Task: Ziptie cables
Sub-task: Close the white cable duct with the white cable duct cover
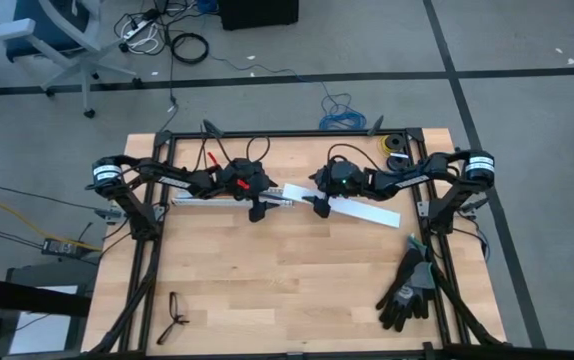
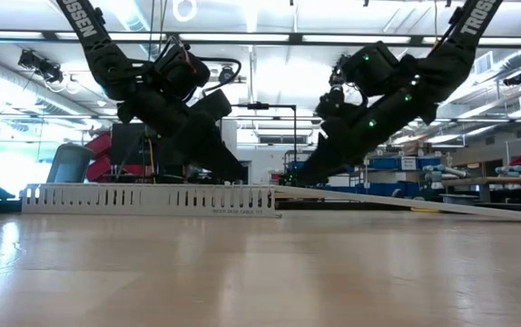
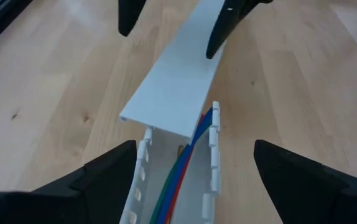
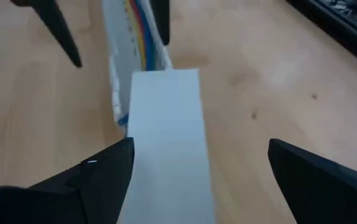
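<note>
The cables (image 3: 183,171) are thin blue, green and red wires lying inside a white slotted duct (image 1: 217,198). A flat white cover strip (image 1: 362,210) rests with one end on the duct's right end (image 3: 166,118) and slants down to the table (image 2: 442,207). My left gripper (image 3: 194,149) is open, its fingers on either side of the duct's end. My right gripper (image 4: 200,146) is open too, its fingers either side of the cover (image 4: 166,143). A thin black thing (image 1: 175,312) lies near the near left corner; I cannot tell if it is the ziptie.
Black and grey gloves (image 1: 407,290) lie at the table's near right. A black and yellow roll (image 1: 395,146) sits at the far right corner. A coiled blue cable (image 1: 339,114) lies on the floor past the far edge. Bare wood fills the near half.
</note>
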You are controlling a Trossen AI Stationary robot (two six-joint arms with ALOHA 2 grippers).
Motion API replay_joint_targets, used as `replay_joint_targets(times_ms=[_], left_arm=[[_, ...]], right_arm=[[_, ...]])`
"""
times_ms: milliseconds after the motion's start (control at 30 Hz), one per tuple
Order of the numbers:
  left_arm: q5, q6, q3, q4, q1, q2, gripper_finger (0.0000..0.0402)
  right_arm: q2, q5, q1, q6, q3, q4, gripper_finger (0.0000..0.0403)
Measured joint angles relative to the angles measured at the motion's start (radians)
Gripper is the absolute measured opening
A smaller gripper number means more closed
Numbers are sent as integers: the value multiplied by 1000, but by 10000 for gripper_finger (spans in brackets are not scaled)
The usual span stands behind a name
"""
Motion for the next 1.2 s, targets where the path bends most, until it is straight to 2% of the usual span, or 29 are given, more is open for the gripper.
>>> replay_joint_targets(times_ms=[233, 767, 1200], left_arm=[[0, -12, 0, -6, 0, 0, 335], [3, -16, 0, -8, 0, 0, 335], [3, -16, 0, -9, 0, 0, 335]], right_arm=[[2, -70, 3, -6, 2, -16, 333], [68, -68, 7, -14, 13, 3, 323], [68, -65, 7, -33, 13, -2, 244]])
